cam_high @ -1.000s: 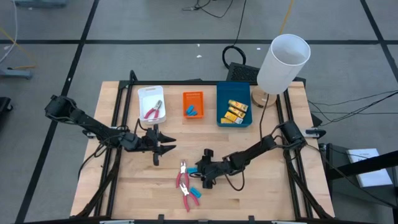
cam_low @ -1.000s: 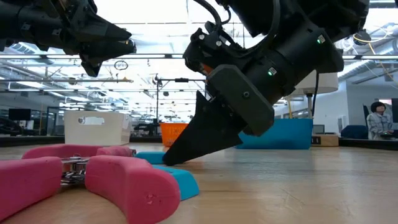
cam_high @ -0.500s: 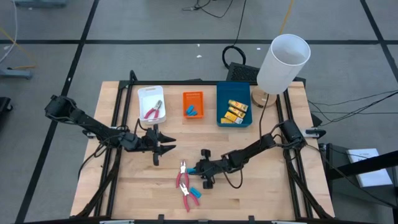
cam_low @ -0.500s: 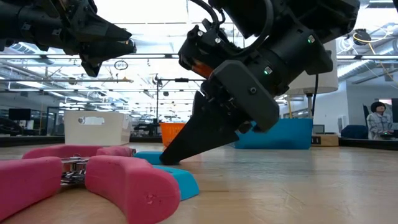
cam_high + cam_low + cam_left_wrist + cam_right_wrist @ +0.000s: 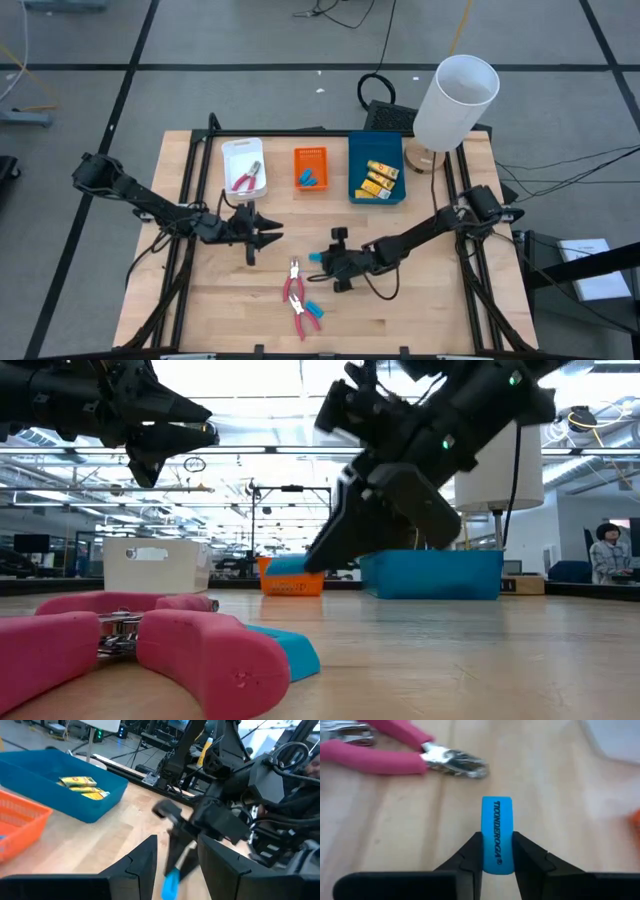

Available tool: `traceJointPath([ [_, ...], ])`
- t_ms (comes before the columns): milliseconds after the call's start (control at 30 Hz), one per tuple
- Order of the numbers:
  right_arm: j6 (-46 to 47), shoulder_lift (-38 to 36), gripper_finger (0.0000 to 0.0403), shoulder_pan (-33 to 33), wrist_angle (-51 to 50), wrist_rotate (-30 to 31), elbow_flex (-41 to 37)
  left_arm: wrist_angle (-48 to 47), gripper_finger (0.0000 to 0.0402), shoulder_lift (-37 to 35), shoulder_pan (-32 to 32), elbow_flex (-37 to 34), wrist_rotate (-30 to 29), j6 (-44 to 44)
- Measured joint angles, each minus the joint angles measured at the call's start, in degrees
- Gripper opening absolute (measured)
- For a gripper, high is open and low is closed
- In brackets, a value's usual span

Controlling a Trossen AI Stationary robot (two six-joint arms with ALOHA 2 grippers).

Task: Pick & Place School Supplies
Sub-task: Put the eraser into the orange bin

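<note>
So my right tool is clamped on a little blue eraser, lifted clear of the bench. Its long axis runs straight out past my fingertips, roughly toward the left arm. What matters now: the orange basket with the other blue pieces sits at the far edge, well apart and off to the side of where the eraser points. My left tool hangs nearby, part open, holding nothing.

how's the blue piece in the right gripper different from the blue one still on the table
The held blue piece is pinched in the right gripper, off the wood; the blue piece on the table lies flat beside the pink pliers. The held one shows dark lettering; none can be made out on the other. Both are light blue.
</note>
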Motion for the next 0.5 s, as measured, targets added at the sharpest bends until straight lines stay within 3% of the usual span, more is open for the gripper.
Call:
traceJointPath([
  [300,-11.5,-4.4,0.0073,0.9,0.7,14.7,0.1,0.7,0.0147,7.3,0.1,0.1,0.0,-12.8],
  [500,-16.7,-5.4,0.0069,1.6,2.4,22.8,0.1,8.4,0.0147,13.2,3.1,0.1,0.0,-19.7],
])
